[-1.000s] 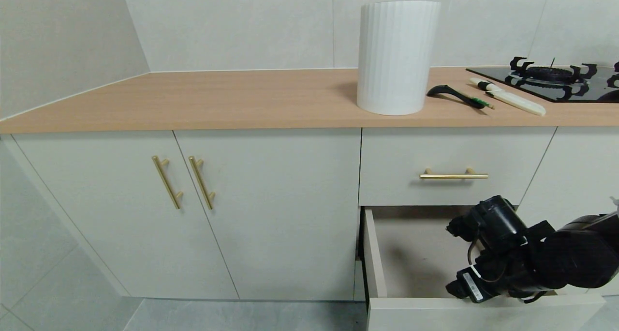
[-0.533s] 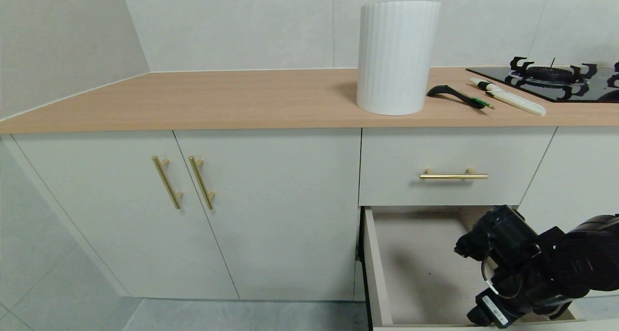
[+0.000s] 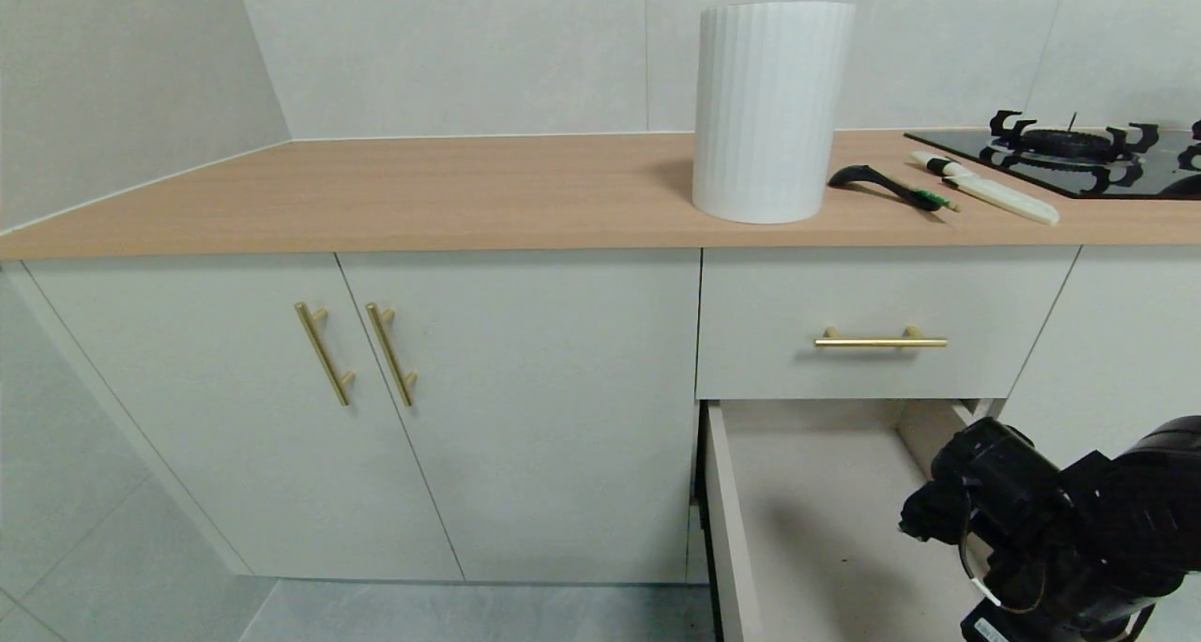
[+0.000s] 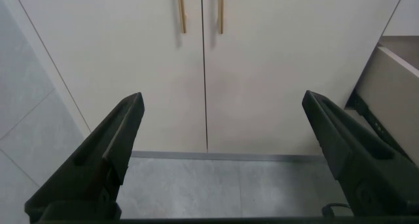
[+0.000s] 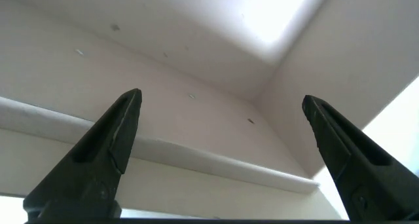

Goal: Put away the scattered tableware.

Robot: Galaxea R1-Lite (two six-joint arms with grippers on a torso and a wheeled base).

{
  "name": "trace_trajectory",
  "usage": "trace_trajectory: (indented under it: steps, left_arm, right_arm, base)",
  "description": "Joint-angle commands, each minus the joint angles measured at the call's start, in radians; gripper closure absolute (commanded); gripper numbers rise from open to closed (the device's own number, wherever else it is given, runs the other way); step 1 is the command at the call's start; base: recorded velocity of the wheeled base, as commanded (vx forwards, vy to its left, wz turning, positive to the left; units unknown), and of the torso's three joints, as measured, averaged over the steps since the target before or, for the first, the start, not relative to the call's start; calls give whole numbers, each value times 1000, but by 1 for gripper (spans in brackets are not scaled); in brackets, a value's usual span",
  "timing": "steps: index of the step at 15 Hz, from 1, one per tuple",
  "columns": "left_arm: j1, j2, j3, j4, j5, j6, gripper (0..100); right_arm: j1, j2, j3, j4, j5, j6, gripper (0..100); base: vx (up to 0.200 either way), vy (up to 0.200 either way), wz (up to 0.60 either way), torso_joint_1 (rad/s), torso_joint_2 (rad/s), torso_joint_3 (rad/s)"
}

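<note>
My left gripper [image 4: 222,105] with fingers spread wide, pointed at the pale cabinet doors [image 4: 275,67], two gold handles [image 4: 182,11] flanking the seam, grey tiled floor [image 4: 216,185] beneath, pulled-out drawer [image 4: 386,86] beside the doors.

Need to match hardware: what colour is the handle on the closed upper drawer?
Brass gold, plain with no pattern. The drawer handle shows best in the head view.

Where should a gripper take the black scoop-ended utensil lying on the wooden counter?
Probably the black utensil by its slim handle, from above, fingers across it: it lies flat, and the tall white ribbed container crowds its scoop end.
</note>
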Motion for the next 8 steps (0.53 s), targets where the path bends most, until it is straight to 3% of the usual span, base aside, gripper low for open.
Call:
trace_trajectory:
  steps: [1,8]
  left_arm:
    - [0,2,0,0,0,0,0]
    - [0,2,0,0,0,0,0]
  right_arm:
    - [1,-21,1,14,1,-19,0]
    - [1,-27,-16,18,-1,-16,0]
  base:
    - [0,0,0,0,0,0]
    - [0,0,0,0,0,0]
